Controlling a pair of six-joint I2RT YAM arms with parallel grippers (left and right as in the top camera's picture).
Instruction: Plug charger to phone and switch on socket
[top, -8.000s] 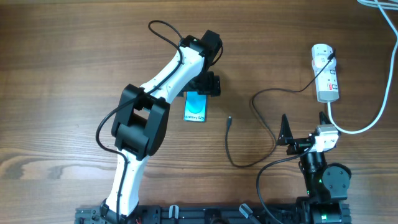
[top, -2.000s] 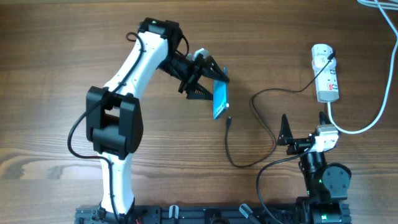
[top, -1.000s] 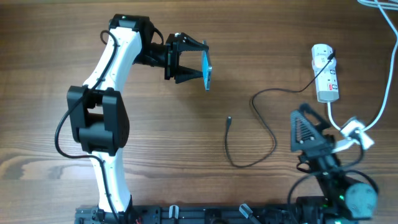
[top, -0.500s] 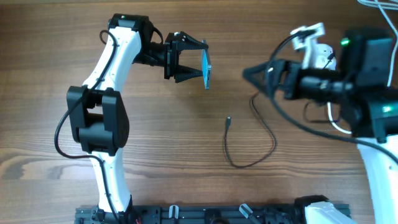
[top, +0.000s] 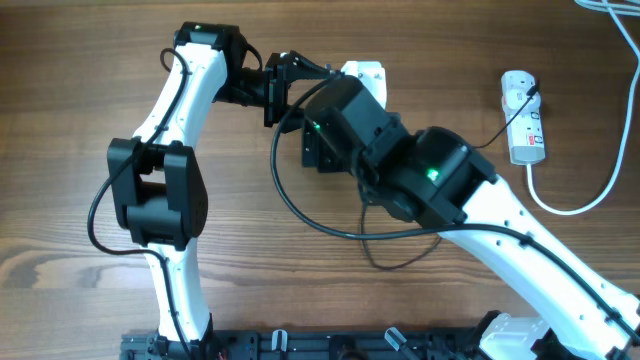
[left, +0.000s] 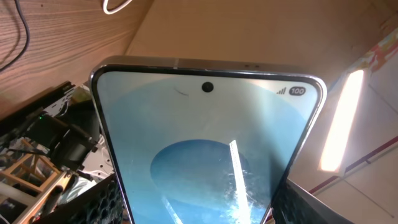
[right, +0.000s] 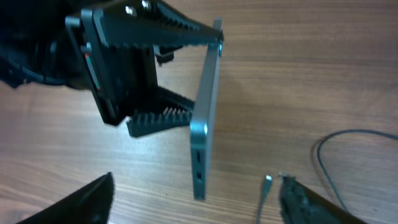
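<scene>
My left gripper (top: 285, 92) is shut on the phone and holds it off the table, on its edge. In the left wrist view the cyan screen (left: 205, 155) fills the frame between the fingers (left: 199, 208). In the right wrist view the phone (right: 205, 112) shows edge-on, its port end down, in the left gripper (right: 155, 74). My right gripper (right: 198, 180) is open, just in front of the phone's lower end. The charger's connector tip (right: 265, 183) lies on the table close to the right finger. The socket (top: 524, 118) lies at the far right with the black plug (top: 531, 92) in it.
My right arm (top: 430, 180) reaches across the middle of the table and hides the phone and most of the charger cable (top: 385, 266) from overhead. The thick white cord (top: 590, 200) curves along the right edge. The table is brown wood (top: 80, 120).
My right arm has swung from the right side to the centre, over the phone and connector. My left arm has lifted the phone off the table and turned it on its edge.
</scene>
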